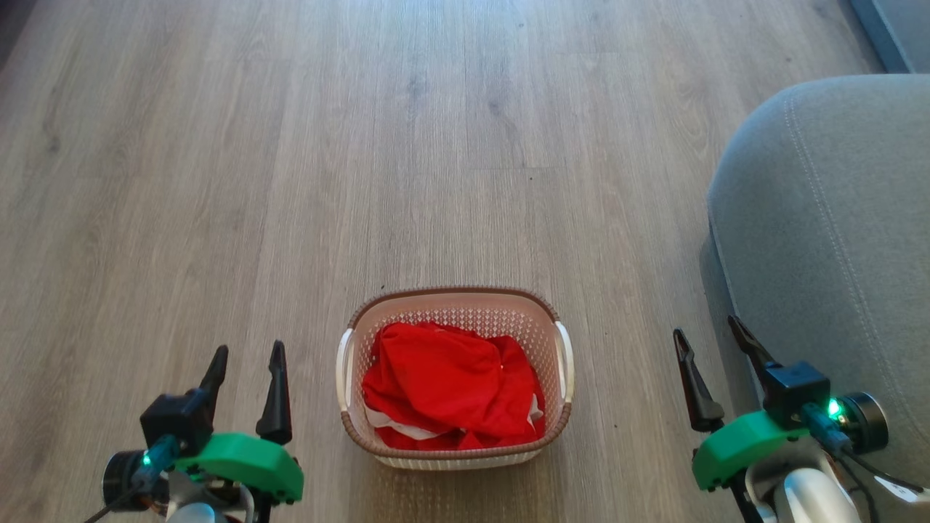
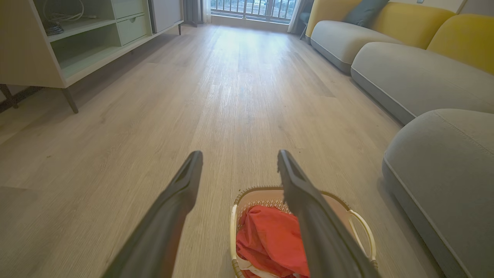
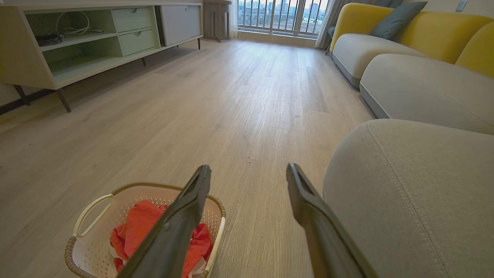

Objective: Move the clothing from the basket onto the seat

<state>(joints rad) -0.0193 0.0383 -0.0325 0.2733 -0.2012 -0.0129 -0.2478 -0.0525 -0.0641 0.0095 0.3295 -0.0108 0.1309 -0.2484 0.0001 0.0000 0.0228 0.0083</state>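
One basket (image 1: 450, 293) of clothing (image 1: 443, 378) on the wood floor (image 1: 290, 145), with the seat (image 1: 835, 218) to its right.
Clothing: red with white parts, crumpled inside the basket, covering most of its bottom. Basket: upright, near centre, well apart from the seat. Seat: grey, rounded edge, pale stitching, at the right. My left end effector (image 1: 248, 347): fingers spread, holding nothing, near left of the basket, not touching it. My right end effector (image 1: 706, 327): fingers spread, holding nothing, between the basket and the seat, close to the seat's edge.
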